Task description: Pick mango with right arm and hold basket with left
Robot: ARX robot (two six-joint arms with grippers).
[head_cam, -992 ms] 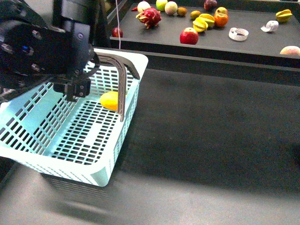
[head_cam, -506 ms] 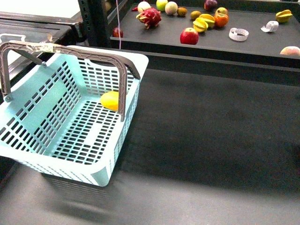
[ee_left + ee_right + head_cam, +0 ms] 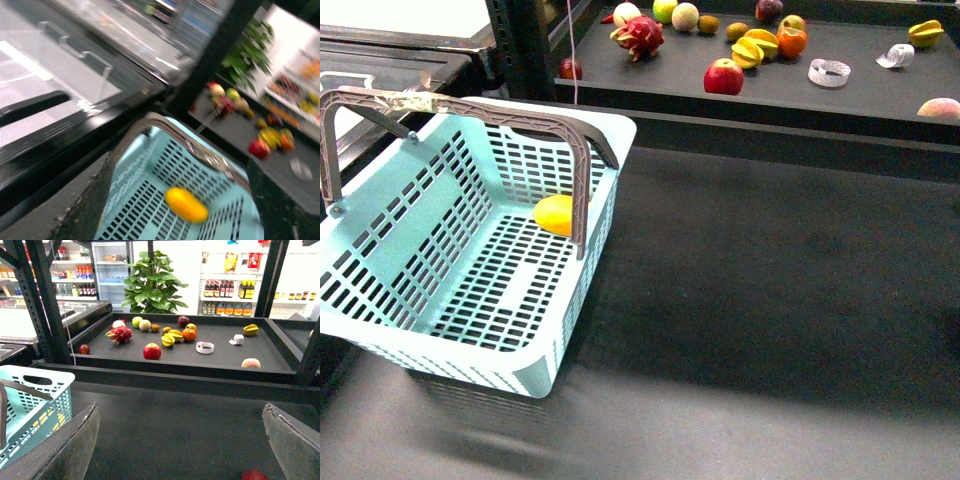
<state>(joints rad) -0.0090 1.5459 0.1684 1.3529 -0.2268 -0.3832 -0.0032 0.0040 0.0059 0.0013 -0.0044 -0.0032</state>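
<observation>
Change: since a second ago the left arm has left the front view; basket (image 3: 470, 290) and mango (image 3: 556, 214) lie as before
Mango: on the basket floor, against the far wall beside the handle (image 3: 582, 190)
Handling: likely smooth, firm, rollable (grip its middle)
Basket: light, stiff; take the rim
Grippers: both wide open

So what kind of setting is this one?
Likely a shop or mock supermarket: stocked shelves and a drinks fridge at the back, a fruit display table, and a turquoise shopping basket.
</observation>
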